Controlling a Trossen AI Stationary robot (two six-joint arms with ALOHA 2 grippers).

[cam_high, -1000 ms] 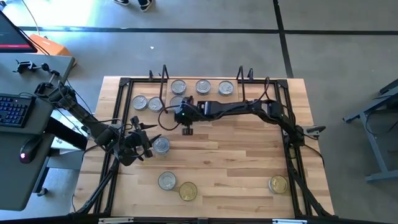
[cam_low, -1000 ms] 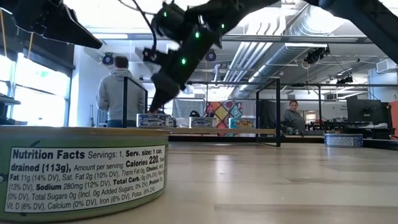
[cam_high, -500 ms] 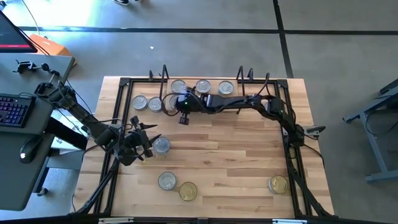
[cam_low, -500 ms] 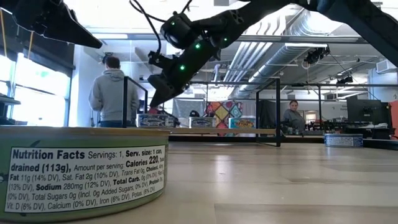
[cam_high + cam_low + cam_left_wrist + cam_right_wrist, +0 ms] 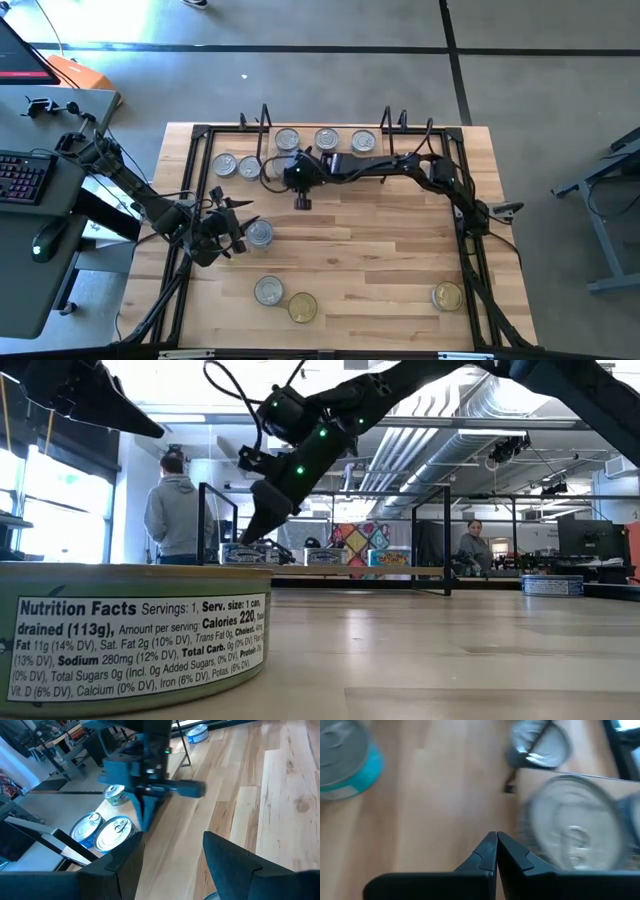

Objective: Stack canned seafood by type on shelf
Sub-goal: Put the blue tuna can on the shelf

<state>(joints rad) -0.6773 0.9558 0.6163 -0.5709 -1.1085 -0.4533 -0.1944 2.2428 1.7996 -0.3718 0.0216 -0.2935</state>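
A large light-wood table [image 5: 380, 250] with a black frame along its edges carries a low light-wood shelf with black wire ends [image 5: 330, 128] at its far edge. 3 silver-lidded round tins [image 5: 325, 139] sit in a row on the shelf. 2 more [image 5: 236, 166] lie just off its left end. Another silver tin [image 5: 261, 233] lies near the left edge, and 1 silver [image 5: 268, 290] and 2 gold-lidded tins [image 5: 302, 307] near the front edge.

The right gripper [image 5: 496, 851] hangs beside the shelf's left end, fingers pressed together, holding nothing. The left gripper [image 5: 240, 222] waits open beside the left-edge tin.

The right arm is still at work by the tin on the shelf's left end. Next the right arm likely needs to open and reach for a loose tin. The table's middle gives free room; the wire ends crowd the shelf.
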